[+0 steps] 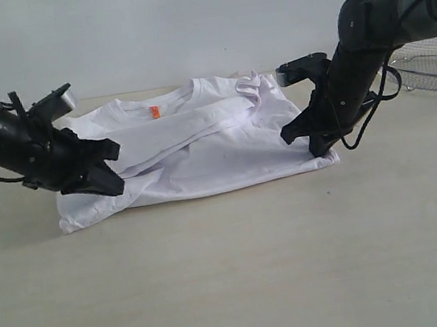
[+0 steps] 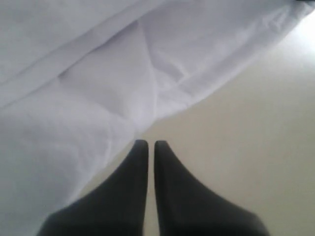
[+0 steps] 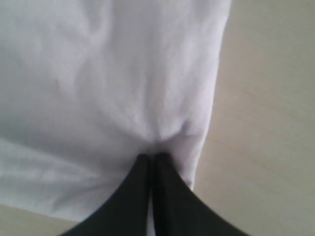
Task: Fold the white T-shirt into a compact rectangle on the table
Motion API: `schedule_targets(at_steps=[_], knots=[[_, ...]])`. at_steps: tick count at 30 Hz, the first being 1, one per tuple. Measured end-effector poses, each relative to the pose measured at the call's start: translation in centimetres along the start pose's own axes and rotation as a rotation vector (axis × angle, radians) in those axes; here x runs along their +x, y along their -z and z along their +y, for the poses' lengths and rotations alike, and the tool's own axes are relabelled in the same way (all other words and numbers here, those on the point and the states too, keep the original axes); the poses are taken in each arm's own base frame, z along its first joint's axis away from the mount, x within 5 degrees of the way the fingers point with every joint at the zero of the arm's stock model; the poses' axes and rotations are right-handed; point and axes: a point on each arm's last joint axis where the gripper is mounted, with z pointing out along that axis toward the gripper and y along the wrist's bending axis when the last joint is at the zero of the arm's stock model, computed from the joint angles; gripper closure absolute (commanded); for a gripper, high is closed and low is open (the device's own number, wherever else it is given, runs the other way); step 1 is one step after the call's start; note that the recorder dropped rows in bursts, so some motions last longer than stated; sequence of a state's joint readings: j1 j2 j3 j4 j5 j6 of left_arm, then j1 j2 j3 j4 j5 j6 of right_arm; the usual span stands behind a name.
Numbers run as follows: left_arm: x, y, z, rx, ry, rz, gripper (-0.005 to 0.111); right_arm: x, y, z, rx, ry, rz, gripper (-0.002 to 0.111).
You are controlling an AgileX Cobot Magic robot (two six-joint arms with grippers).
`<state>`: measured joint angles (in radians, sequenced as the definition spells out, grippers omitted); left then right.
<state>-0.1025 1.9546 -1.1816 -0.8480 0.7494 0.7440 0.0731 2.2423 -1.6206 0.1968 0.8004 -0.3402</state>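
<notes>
White T-shirt point(image 1: 218, 159), part-folded: right gripper point(image 3: 150, 156) pinched shut on near right corner; left gripper point(image 2: 147, 142) shut, hold unclear, so lifting may skew the fold.

Left pincer point(image 2: 147, 143) closed; right pincer point(image 3: 150, 156) closed, seemingly gripping.

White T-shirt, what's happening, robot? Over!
Right gripper shut on white T-shirt. Left gripper shut at its edge, hold unclear. Part-folded on table. Basket apart, aside.
</notes>
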Motion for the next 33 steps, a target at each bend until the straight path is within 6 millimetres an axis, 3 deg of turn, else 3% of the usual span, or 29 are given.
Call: schedule_targets(at_steps=[8,14,19,30,33], knots=[[1.4,-3.4,3.3,-0.154,0.059,0.058,0.102,0.1,0.0,0.0,0.0,0.015,0.008,0.109],[1.5,-2.6,4.5,-0.253,0.108,0.081,0.102,0.1,0.0,0.0,0.0,0.02,0.016,0.109],[1.6,-0.8,7.4,-0.304,0.152,0.05,0.102,0.1,0.0,0.0,0.002,0.021,0.016,0.109],[1.9,-0.8,7.3,-0.279,0.133,0.058,0.102,0.6,0.5,0.2,-0.017,0.034,0.074,0.109],[2.4,-0.8,7.0,-0.259,0.139,0.063,0.102,0.6,1.4,0.4,-0.021,0.031,0.074,0.109]])
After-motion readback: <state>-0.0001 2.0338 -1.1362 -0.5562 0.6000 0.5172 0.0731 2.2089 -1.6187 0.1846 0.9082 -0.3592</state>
